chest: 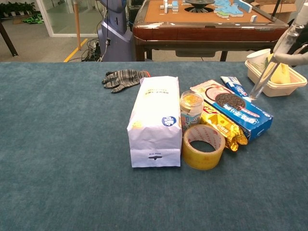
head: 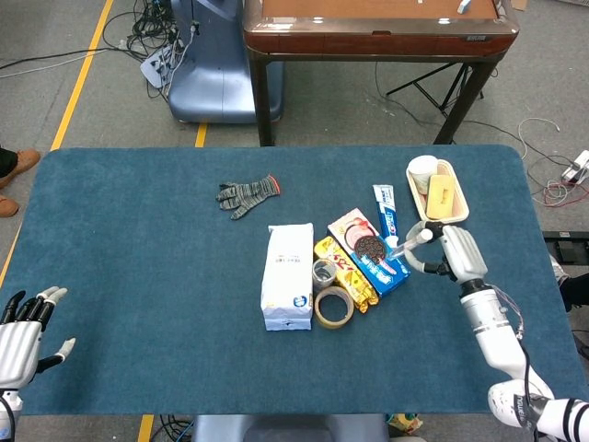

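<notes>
My right hand (head: 453,255) hangs over the table's right side and pinches a thin clear stick (chest: 266,73) that slants down to the left. The stick's lower tip sits just right of the blue cookie box (chest: 234,109), beside the toothpaste tube (chest: 233,84). In the chest view only part of the right hand (chest: 296,44) shows at the frame's edge. My left hand (head: 20,332) is at the near left corner of the table, fingers spread, holding nothing.
A white paper bag (head: 287,275), a small jar (head: 324,273), a tape roll (head: 333,307) and a yellow snack pack (head: 347,273) cluster mid-table. A striped glove (head: 247,193) lies further back. A cream tray (head: 459,210) with a cup and a yellow item stands at the far right.
</notes>
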Robot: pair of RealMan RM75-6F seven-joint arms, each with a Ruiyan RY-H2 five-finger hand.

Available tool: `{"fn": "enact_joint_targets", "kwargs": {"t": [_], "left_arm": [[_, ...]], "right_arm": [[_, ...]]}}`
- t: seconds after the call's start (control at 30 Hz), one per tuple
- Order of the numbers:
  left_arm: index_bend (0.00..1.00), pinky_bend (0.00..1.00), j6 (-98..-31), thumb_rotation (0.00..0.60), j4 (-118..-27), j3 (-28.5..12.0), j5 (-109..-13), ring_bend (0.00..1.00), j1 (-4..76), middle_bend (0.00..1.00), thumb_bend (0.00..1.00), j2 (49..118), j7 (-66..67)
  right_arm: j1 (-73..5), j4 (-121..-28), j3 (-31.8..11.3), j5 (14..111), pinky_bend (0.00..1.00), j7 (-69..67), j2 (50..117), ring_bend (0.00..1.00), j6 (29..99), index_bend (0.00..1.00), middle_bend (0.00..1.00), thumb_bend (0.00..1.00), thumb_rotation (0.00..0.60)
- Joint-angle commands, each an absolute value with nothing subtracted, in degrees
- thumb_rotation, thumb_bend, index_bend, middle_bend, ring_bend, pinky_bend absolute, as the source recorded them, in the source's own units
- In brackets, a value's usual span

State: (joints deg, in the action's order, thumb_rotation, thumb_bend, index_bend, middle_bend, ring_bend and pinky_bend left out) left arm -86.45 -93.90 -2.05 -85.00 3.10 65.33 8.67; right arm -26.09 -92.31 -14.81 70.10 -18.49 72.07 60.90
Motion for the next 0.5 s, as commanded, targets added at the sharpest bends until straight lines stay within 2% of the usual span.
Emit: {"fn": "enact_joint_targets", "kwargs": {"t": [0.03,0.13,0.23,0.5], "left_arm": [[0.16,0.05,-86.54,0.6,-93.98,-2.01,-85.07,0.19,3.05,0.15,0.25,65.26,8.61],[0.16,0.05,-86.46,0.6,-93.96,-1.99,-85.04,0.19,3.08,0.15,0.25,65.3,8.67],[0.16,0.05,-86.59,0.6,-93.93,-1.95,-85.11,0.19,3.02,0.15,0.25,65.3,8.59],[0.16,0.05,-86.54,0.6,-93.71,-1.98,-85.1,0.19,3.07,0.15,0.25,65.38,8.45]], "right_arm": [[-24.76,-97.94,-17.82,68.69,0.42,-43.63,68.8,0.39,53.33,0.67,0.47,0.52,0.6],[-24.5,-98.2,-18.32,69.97,0.42,-49.63,67.73,0.39,51.68,0.67,0.48,0.52,0.6],[-24.55,-96.94,-17.9,71.22,0.42,-48.78,67.52,0.4,52.1,0.67,0.48,0.52,0.6],[-25.32,-91.04,-15.0,73.67,0.42,-18.92,71.79,0.4,62.72,0.67,0.48,0.52,0.6]]}}
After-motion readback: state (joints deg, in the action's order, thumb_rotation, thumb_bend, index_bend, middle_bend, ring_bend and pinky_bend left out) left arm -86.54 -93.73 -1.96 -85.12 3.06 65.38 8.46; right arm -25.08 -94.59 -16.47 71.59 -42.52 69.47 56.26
